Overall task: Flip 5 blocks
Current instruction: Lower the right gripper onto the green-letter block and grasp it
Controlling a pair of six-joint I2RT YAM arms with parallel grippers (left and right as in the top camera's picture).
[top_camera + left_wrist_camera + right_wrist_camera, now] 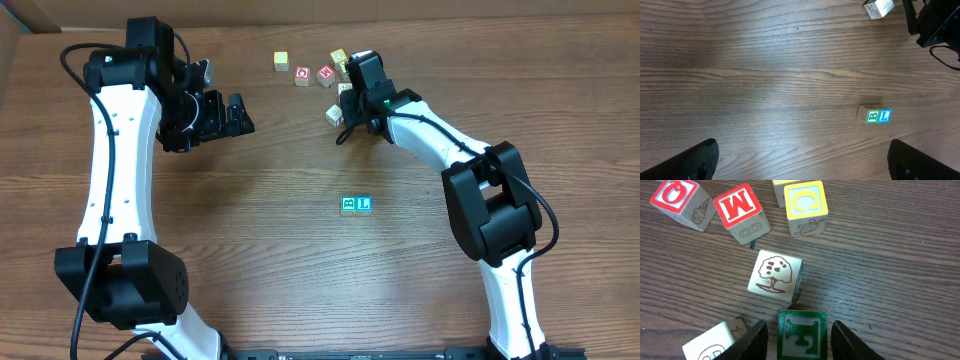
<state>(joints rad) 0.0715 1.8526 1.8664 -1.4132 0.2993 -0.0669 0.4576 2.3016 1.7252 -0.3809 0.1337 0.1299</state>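
**Five blocks to flip, one between the jaws**

At left, the left gripper (243,115) hangs above the table (300,290), fingers spread wide and holding nothing. Mid-table, a green B block (348,204) and a blue L block (364,204) sit touching, letters up, well apart from the rest. Farther right, the right gripper (799,347) straddles a green F block (802,330), its jaws partly apart and close on both sides. Whether they pinch it cannot be told. A white tree block (775,272) lies just beyond, near a red M cube (740,211) and a yellow C cube (805,202). The step looks like a pickup, so the next move calls for a firm squeeze, a lift and a turn.
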